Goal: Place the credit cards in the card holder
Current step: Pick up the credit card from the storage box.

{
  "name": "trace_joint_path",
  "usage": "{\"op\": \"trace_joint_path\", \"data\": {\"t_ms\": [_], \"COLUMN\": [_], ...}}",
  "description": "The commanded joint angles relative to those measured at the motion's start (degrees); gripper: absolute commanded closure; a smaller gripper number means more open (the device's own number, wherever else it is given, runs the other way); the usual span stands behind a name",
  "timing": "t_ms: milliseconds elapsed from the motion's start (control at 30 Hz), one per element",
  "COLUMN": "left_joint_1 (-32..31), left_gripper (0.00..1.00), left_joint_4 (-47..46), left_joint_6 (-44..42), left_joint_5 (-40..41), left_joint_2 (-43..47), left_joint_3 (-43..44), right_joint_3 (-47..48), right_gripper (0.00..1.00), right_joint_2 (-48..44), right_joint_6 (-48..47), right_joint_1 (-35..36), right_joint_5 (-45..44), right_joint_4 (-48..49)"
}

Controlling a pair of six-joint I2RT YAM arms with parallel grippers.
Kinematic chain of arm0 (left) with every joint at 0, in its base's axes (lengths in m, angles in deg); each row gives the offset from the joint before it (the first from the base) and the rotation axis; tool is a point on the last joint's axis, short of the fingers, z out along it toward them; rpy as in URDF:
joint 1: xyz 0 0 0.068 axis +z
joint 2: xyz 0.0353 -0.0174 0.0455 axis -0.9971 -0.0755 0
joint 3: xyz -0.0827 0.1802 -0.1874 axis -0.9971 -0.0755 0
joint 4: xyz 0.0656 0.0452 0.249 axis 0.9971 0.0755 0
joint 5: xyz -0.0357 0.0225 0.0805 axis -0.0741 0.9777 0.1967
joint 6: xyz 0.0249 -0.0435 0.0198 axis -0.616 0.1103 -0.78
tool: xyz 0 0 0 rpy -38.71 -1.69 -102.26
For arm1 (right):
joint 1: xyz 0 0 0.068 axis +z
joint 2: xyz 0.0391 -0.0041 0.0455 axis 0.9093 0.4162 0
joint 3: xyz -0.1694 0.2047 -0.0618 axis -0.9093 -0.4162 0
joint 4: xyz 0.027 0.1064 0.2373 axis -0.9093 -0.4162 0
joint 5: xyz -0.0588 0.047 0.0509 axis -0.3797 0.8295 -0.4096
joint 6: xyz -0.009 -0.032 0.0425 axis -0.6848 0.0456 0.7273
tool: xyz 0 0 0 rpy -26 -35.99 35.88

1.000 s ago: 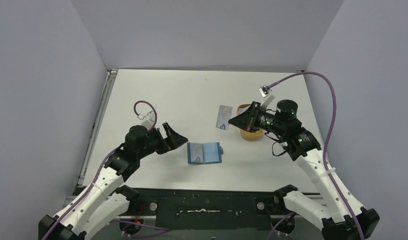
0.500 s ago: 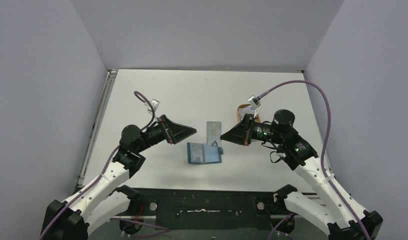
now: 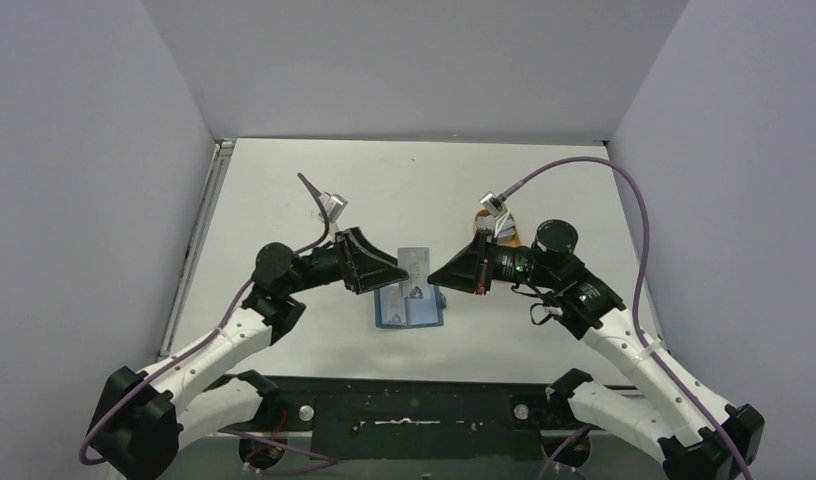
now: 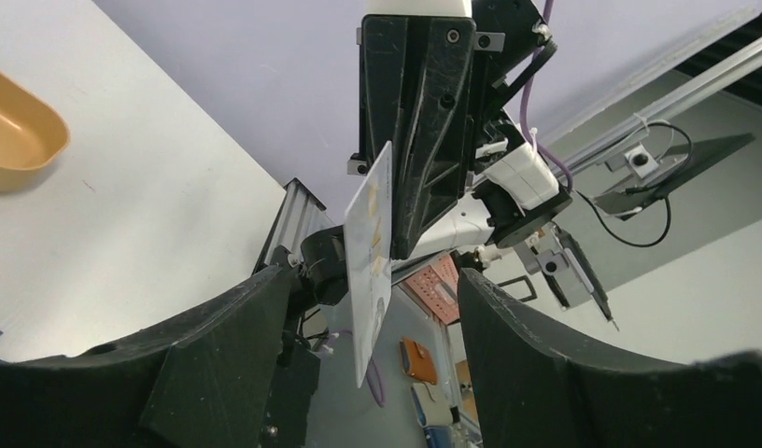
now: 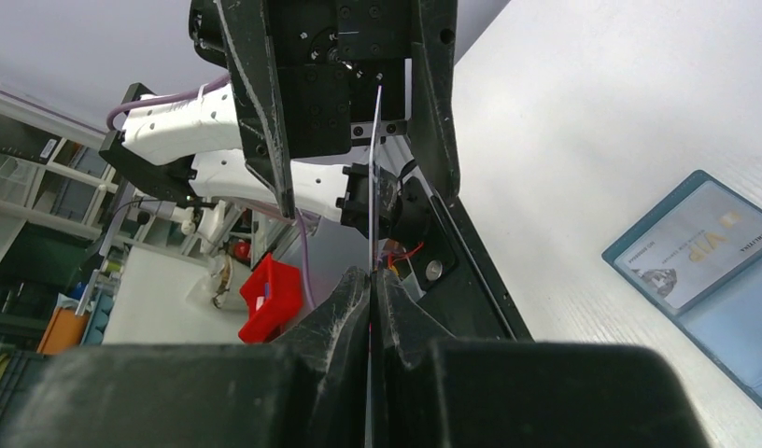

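Card holder (image 3: 431, 315): laid open on the counter (image 3: 314, 190), near centre, just beyond the arm bases. One credit card (image 5: 699, 245) is seen seated in its left sleeve. The right sleeve appears vacant.

Second card (image 3: 414, 262): held roughly flat in the air over the holder's far edge. It is pinched at one edge by the right hand (image 3: 439, 274), whose fingers are pressed flat against it.

Left hand (image 3: 389, 270): fingers spread wide on either side of that card without touching it. Nothing is gripped.

Orange tray (image 4: 13, 140): set farther back on the right. Its contents cannot be told.

Progress: judged partway. One card is stowed, and the held card is not yet slid in.
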Motion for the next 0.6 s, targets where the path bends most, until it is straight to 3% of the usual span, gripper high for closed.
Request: {"op": "trace_joint_path", "data": {"t_ms": [0,233,400,567], "left_joint_1": [-0.9,-2.1,-2.6,-2.7], "left_gripper": [0.44,0.97,1.0,1.0], "left_joint_4": [-6.6,-8.4,-9.7,-10.2], "left_joint_6": [0.2,0.6,1.3,1.7], "left_joint_5": [-2.3,-1.3,-0.8,0.1], "left_joint_2": [-0.4,-1.6,-2.0,-2.0], "left_joint_3": [2.8,3.0,3.1,2.6], "right_joint_3": [1.1,2.0,2.7,2.6], "right_gripper": [1.0,1.0,0.99,0.75], "right_joint_2": [-0.3,0.0,0.4,0.3], "right_joint_6": [0.3,0.0,0.0,1.2], "right_joint_1": [0.7,2.4,2.8,2.8], "right_joint_5": [-0.9,-2.2,-3.7,-5.1], "right_joint_4": [4.5,4.1,3.3,4.5]}}
